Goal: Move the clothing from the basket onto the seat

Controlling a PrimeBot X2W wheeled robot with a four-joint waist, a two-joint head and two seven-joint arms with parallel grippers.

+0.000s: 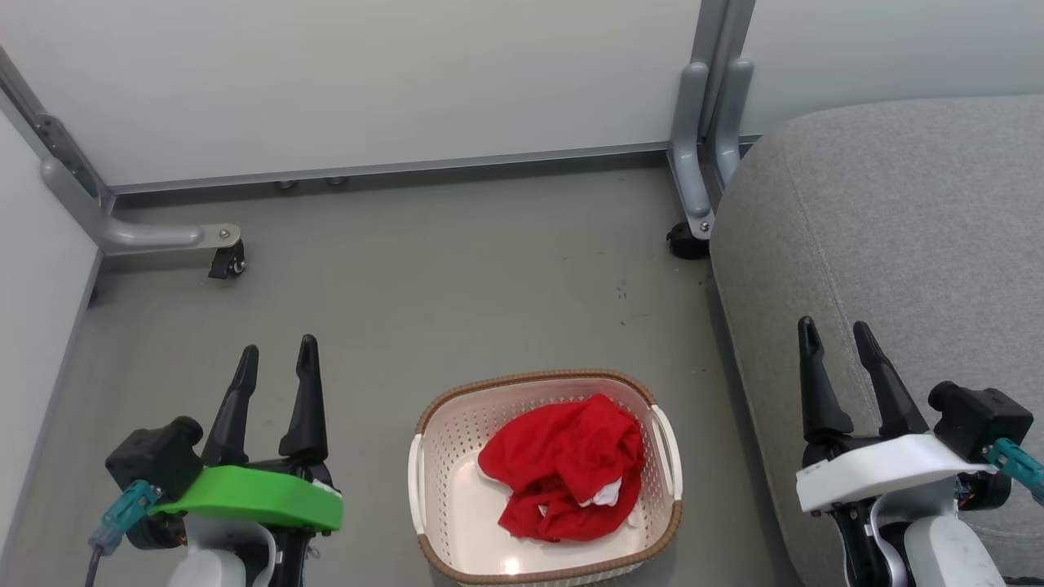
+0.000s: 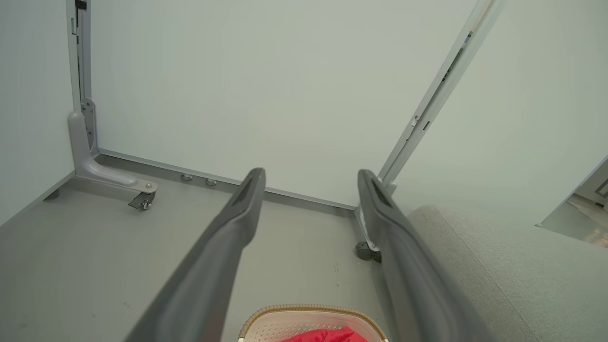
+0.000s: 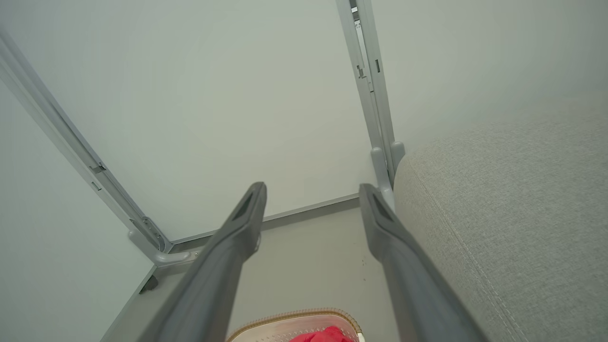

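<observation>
The red clothing lies crumpled in the cream basket on the floor, with a bit of white fabric showing. The grey seat fills the right side, beside the basket. My left gripper hangs open to the left of the basket, nothing between its fingers. My right gripper is open over the seat near its left edge, to the right of the basket. In the left wrist view the basket and clothing peek in at the bottom edge, between the fingers. The right wrist view shows the basket likewise.
Pale partition walls close off the back and left. A grey foot with a caster stands at the back left, and another foot with a caster sits by the seat's back corner. Grey floor lies between.
</observation>
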